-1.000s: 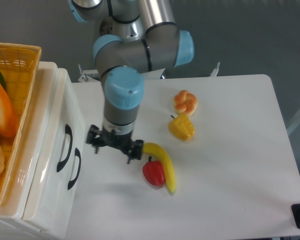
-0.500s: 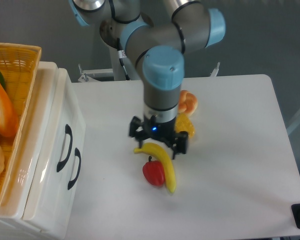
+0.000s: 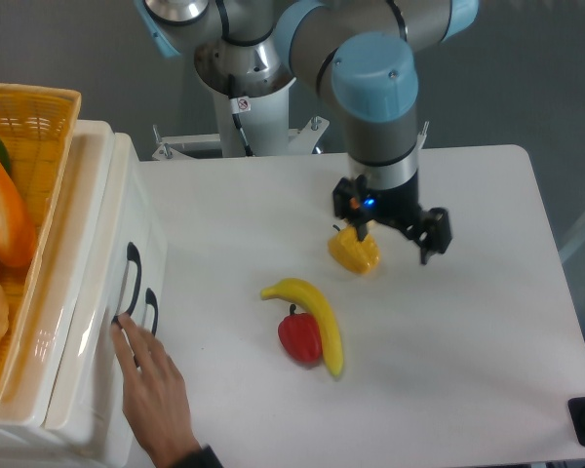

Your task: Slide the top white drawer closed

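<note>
The white cabinet [image 3: 88, 292] stands at the left edge, its front facing right. The top white drawer [image 3: 127, 219] carries the upper black handle [image 3: 133, 275]; its front looks about level with the drawer below, whose handle [image 3: 152, 314] sits just beside it. My gripper [image 3: 390, 226] hangs far to the right over the table, above a yellow toy vegetable [image 3: 355, 253]. Its fingers stand wide apart and open, holding nothing. It touches neither drawer.
A person's hand [image 3: 158, 390] reaches in from the bottom left, fingertips on the drawer fronts by the handles. A yellow woven basket [image 3: 39, 146] with orange food sits on the cabinet. A banana [image 3: 312, 307] and a red pepper [image 3: 299, 337] lie mid-table.
My arm has swung right, from beside the cabinet front across the table to above the yellow vegetable. A person's hand has come in at the lower left and touches the drawer fronts.
</note>
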Tool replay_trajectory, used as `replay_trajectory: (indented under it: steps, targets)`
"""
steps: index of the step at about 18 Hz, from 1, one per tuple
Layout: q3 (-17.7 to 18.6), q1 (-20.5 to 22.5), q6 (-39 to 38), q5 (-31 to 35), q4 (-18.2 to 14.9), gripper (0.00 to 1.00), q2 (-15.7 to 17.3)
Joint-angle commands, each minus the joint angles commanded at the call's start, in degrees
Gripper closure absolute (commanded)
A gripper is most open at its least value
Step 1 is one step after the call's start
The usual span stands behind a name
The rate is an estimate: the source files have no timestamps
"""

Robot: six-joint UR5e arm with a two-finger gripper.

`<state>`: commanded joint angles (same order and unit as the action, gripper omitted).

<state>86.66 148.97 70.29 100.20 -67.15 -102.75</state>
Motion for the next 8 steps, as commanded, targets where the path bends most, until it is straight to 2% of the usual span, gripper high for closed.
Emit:
replay_trajectory:
  steps: [3,8]
  targets:
    - [1.5,2.1,4.0,-0.9,0.0,0.00,1.8]
    - [2.0,2.6,4.1,-1.7,0.2,0.00,2.2]
